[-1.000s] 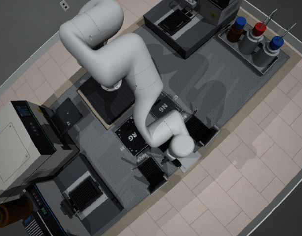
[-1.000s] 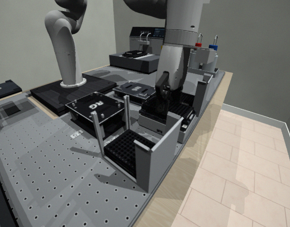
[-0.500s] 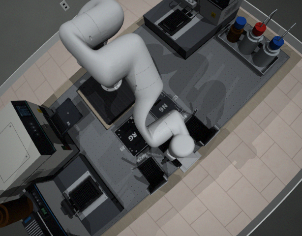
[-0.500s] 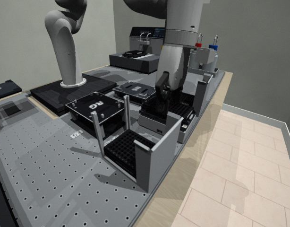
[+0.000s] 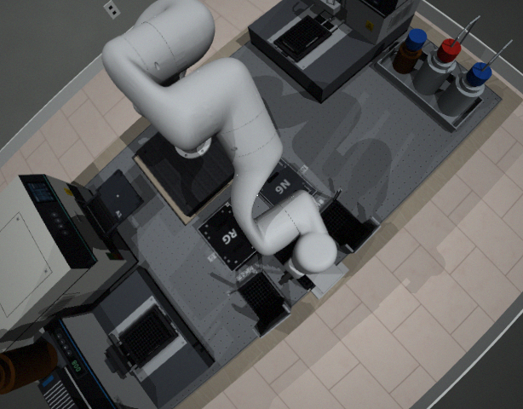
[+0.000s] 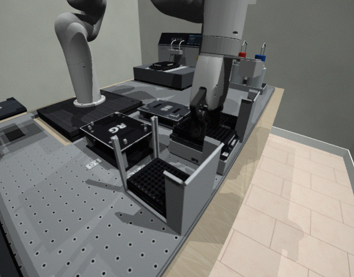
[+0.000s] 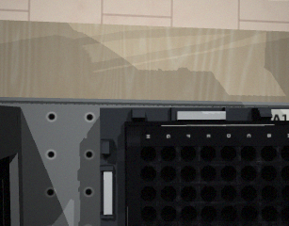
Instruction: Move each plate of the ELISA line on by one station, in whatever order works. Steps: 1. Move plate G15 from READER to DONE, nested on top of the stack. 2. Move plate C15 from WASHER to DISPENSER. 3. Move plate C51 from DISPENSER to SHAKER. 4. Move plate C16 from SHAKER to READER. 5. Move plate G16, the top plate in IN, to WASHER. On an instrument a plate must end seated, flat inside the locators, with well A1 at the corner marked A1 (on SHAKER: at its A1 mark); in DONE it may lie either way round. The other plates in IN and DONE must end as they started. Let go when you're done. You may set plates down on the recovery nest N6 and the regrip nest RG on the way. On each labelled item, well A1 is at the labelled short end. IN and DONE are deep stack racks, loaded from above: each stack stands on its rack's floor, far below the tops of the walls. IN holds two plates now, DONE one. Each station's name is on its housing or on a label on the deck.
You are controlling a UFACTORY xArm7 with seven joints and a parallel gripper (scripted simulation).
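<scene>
Microplate, stiff, light and slick-walled, is clamped across its sides by the gripper, jaws almost fully spread, just beside the N6 nest.

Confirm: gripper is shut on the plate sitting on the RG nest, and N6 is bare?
Not RG. The gripper is shut on the plate sitting on the grey station housing next to it; the RG nest carries no plate. N6 is bare, as you said. The exterior view shows it.

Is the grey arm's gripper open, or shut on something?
Shut on the black multiwell plate: the gripper is down over it on the grey station between the two racks, jaws wide across it.
</scene>
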